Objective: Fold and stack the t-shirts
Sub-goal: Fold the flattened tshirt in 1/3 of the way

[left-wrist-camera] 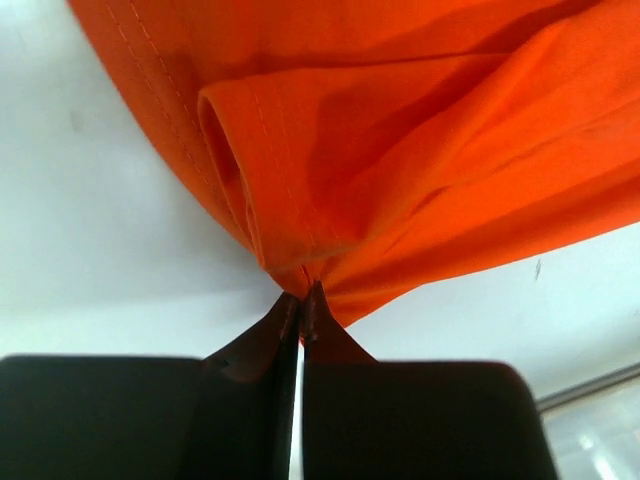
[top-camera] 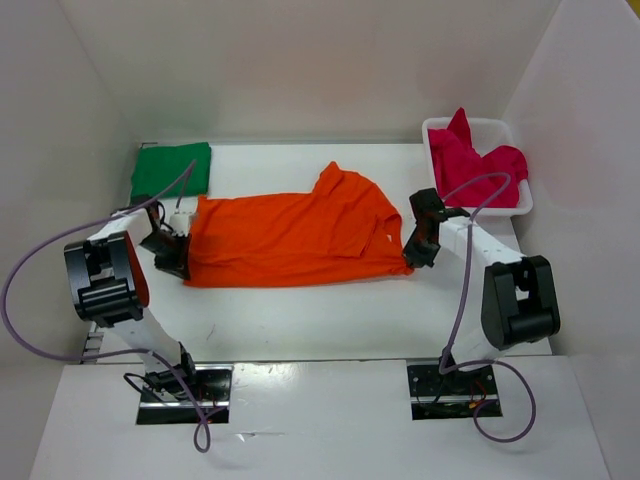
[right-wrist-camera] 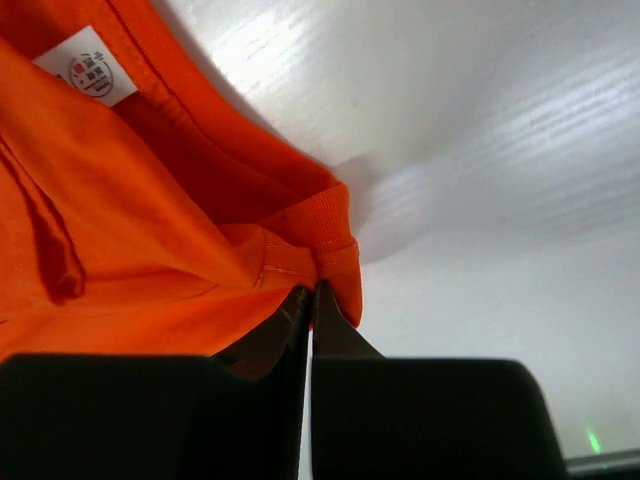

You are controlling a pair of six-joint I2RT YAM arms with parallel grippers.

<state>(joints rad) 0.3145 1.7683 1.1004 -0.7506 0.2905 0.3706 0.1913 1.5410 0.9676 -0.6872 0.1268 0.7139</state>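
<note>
Orange knit cloth is the work item. The orange t-shirt (top-camera: pixel 295 238) lies spread across the middle of the table (top-camera: pixel 330 320), with one sleeve turned toward the far side.

Grip state:
- I have the left gripper (left-wrist-camera: pixel 302 305) pressed together on a bunched, stitched edge, apparently the hem.
- I have the right gripper (right-wrist-camera: pixel 312 295) pressed together on the ribbed collar (right-wrist-camera: pixel 322 215), near the sewn label (right-wrist-camera: pixel 88 68).

Risks:
- Each pinch takes only a thin fold at the fingertips, so an uneven pull between the arms could strip the cloth out.
- The fabric is soft and limp, and I expect it to sag and crease between the pinches if lifted.
- The left pinch may hold doubled layers, which would skew the fold.

The green t-shirt (top-camera: pixel 172 168) lies folded flat at the far left. The magenta-red t-shirt (top-camera: pixel 480 160) sits crumpled in the white basket (top-camera: pixel 500 128) at the far right.
</note>
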